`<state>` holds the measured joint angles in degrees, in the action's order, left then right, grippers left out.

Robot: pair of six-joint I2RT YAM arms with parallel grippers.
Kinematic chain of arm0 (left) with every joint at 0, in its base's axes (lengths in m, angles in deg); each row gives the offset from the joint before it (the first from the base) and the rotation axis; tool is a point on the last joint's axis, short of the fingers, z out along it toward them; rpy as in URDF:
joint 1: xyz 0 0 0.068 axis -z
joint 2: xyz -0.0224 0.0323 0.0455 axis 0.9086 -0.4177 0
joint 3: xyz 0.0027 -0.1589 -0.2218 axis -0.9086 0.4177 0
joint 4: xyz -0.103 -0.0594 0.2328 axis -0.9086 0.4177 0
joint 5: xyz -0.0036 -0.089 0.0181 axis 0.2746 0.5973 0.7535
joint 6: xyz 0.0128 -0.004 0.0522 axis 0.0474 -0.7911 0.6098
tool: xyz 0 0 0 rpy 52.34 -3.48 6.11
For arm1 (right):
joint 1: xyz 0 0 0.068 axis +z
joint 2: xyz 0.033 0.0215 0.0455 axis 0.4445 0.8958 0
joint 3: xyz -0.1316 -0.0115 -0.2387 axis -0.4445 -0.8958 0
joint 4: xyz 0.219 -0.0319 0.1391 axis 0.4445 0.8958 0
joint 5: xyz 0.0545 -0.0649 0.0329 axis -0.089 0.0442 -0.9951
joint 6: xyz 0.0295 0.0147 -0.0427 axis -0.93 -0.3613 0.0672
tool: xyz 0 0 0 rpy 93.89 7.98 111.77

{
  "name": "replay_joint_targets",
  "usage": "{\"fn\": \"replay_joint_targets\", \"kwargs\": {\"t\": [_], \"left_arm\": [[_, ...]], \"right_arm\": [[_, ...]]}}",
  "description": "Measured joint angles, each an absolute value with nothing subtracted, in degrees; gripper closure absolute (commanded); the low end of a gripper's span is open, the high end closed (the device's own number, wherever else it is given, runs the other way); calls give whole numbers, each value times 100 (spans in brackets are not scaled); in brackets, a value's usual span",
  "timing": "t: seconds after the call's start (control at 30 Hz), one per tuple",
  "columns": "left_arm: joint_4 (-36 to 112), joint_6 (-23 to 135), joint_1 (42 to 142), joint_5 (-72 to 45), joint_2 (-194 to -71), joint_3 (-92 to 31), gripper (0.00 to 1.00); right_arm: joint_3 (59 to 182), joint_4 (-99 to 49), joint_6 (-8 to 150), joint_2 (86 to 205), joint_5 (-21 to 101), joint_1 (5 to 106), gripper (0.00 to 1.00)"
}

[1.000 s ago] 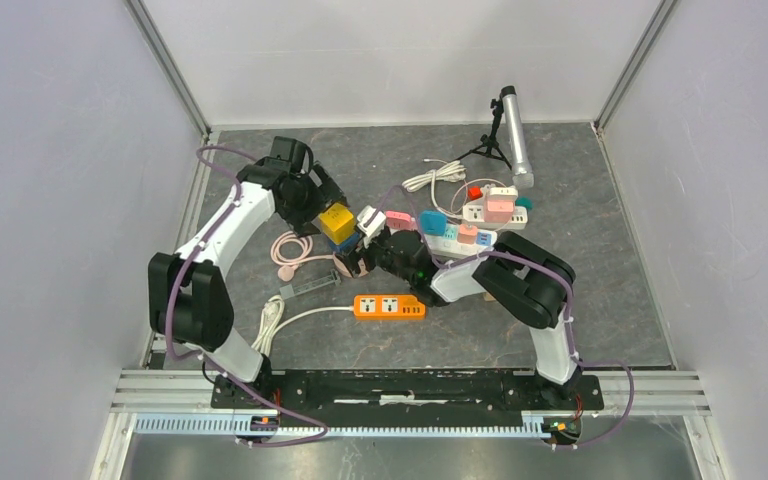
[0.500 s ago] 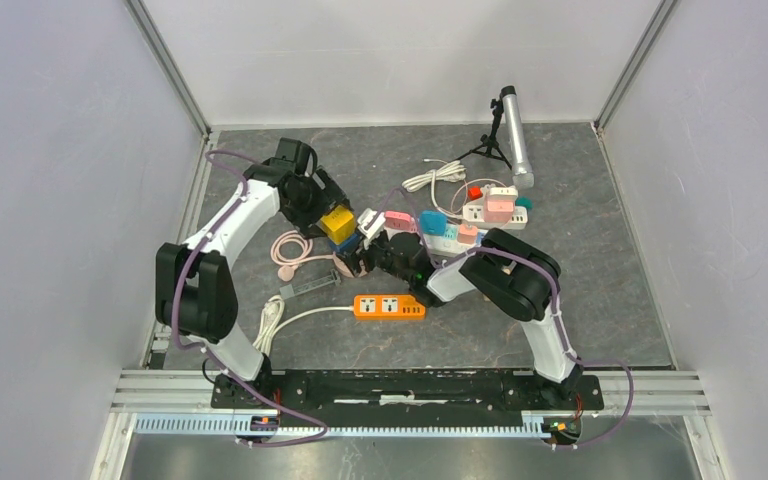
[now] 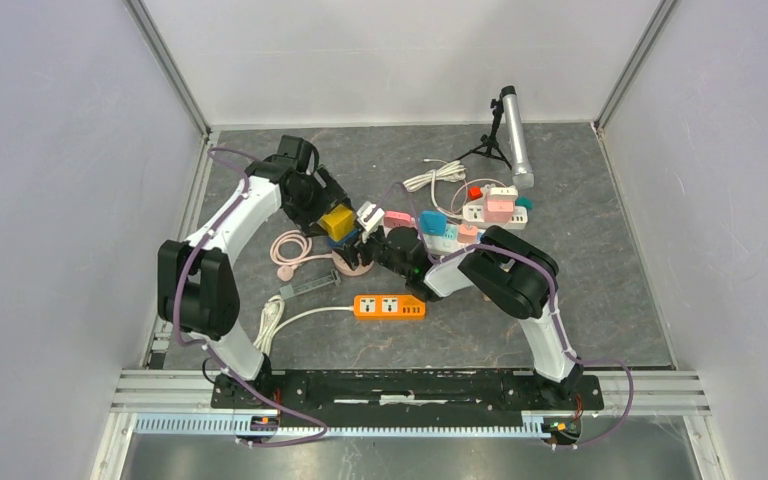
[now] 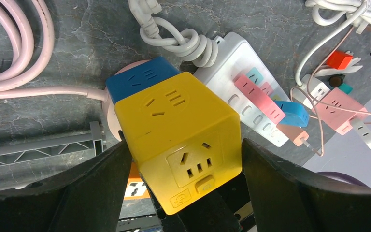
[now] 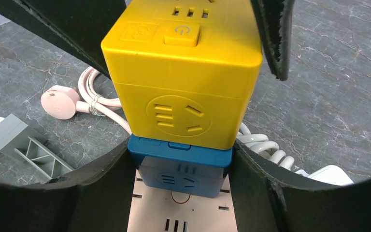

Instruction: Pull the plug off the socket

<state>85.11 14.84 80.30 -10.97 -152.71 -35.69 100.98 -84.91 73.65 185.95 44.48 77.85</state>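
While clamped in left pincer (image 4: 184,150): yellow plastic cube plug (image 5: 183,72), seated on blue plastic cube socket (image 5: 183,174), mid-counter toward far left corner. Socket squeezed between fingers of right pincer (image 5: 181,150). Likely rigid, light, slick; grip flat faces, pull straight.

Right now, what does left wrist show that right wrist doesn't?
Only left wrist: the row of pink and blue plugs in the white power strip, and the orange strip below. Only right wrist: the round pink plug and the slotted pink socket face. Both: yellow cube on blue cube, grey bracket, pink cable.
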Motion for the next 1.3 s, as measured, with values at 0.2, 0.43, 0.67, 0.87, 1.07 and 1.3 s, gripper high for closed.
{"fn": "replay_joint_targets", "kwargs": {"t": [0.2, 0.43, 0.67, 0.87, 1.07, 1.3], "left_arm": [[8857, 1508, 8032, -1125, -15464, -3947, 13], [9541, 1510, 8047, -1162, -15726, -4474, 19], [9998, 1602, 8078, -1134, -15896, -4714, 14], [10400, 1816, 8082, -1125, -16172, -5153, 37], [10848, 1949, 8089, -1125, -16500, -5641, 69], [11069, 2045, 8093, -1121, -16631, -5864, 93]], "right_arm": [[10055, -8537, 7390, 18595, 4426, 7779, 74], [9954, -8685, 7556, 18595, 4493, 7838, 79], [9930, -8727, 7634, 18595, 4511, 7868, 84], [9913, -8753, 7645, 18597, 4561, 7906, 96], [9919, -8733, 7628, 18597, 4664, 7934, 100], [9921, -8722, 7619, 18597, 4736, 7956, 100]]}}
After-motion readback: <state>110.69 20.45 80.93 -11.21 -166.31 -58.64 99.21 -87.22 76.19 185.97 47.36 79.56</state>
